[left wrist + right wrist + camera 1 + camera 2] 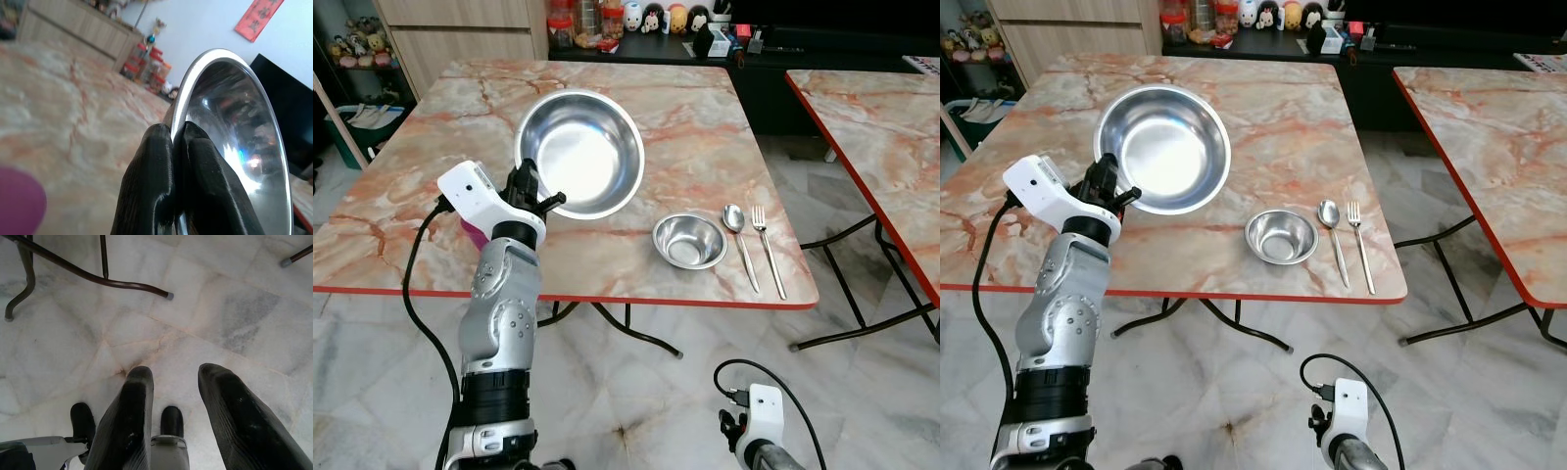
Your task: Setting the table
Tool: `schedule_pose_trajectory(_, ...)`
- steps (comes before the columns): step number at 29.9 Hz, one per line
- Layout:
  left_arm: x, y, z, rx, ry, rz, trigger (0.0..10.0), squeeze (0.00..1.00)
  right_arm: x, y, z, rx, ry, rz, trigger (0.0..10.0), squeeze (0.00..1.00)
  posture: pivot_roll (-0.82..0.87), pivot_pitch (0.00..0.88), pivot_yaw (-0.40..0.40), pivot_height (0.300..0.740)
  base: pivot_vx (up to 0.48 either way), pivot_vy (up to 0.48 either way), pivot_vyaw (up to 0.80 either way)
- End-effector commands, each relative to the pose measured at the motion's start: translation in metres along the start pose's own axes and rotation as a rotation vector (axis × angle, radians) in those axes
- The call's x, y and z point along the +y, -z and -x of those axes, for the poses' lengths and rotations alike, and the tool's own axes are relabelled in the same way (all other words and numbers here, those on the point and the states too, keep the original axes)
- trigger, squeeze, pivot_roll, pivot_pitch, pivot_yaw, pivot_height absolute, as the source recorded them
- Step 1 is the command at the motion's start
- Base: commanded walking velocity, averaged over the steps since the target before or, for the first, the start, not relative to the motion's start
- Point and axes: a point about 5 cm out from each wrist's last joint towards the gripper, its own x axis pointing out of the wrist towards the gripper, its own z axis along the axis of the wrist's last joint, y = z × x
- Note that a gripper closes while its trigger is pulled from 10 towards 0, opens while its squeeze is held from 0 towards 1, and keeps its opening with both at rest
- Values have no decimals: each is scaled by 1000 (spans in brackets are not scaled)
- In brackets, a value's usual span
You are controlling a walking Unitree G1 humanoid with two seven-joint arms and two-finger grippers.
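Up front, from the left eye view, the left gripper [530,189] pinches the near rim of a large steel bowl [581,149], which is tilted up over the marble-patterned table [431,196], its hollow facing the camera. Toward the table's near right corner sit a small steel bowl [689,241], and just beside it a spoon [739,241] and a fork [767,247] lying side by side, parallel, handles toward the red table edge. A second marble table [881,117] stands well apart on the right, and a dark shelf with jars and small figurines [656,18] runs behind. The right eye view repeats this layout, with the right arm's white wrist housing low over the marble floor [1234,392]. Along the left wrist view, two black fingertips [151,181] are pressed together, clenched on the large steel bowl's thin rim, the shiny inside curving away beside them. Down the right wrist view, the right gripper [171,382] hangs idle above the floor tiles, its two fingers spread apart with nothing between them, a table leg [88,271] crossing beyond.
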Motion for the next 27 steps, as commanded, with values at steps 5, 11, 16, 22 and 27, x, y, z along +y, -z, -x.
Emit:
schedule_pose_trajectory(5,-12,-2,-5,-25,33,-3,10000,0,-9,5,3,5,38,-34,10000,0,22,121,-44,740,0,-472,0)
schedule_pose_trajectory(11,-8,0,-5,-37,12,-7,10000,0,-12,11,5,18,48,-43,10000,0,25,130,-44,740,0,-463,0)
schedule_pose_trajectory(16,-7,0,-4,-41,8,-17,10000,0,-11,13,5,23,38,-33,10000,0,24,129,-44,740,0,-452,0)
schedule_pose_trajectory(22,-8,-1,-5,-44,10,-23,10000,0,-10,10,4,13,37,-33,10000,0,20,126,-43,740,0,-438,0)
schedule_pose_trajectory(27,-9,-1,-6,-50,15,-22,10000,0,-13,6,4,-5,45,6,10000,0,18,117,-47,740,0,-427,136)
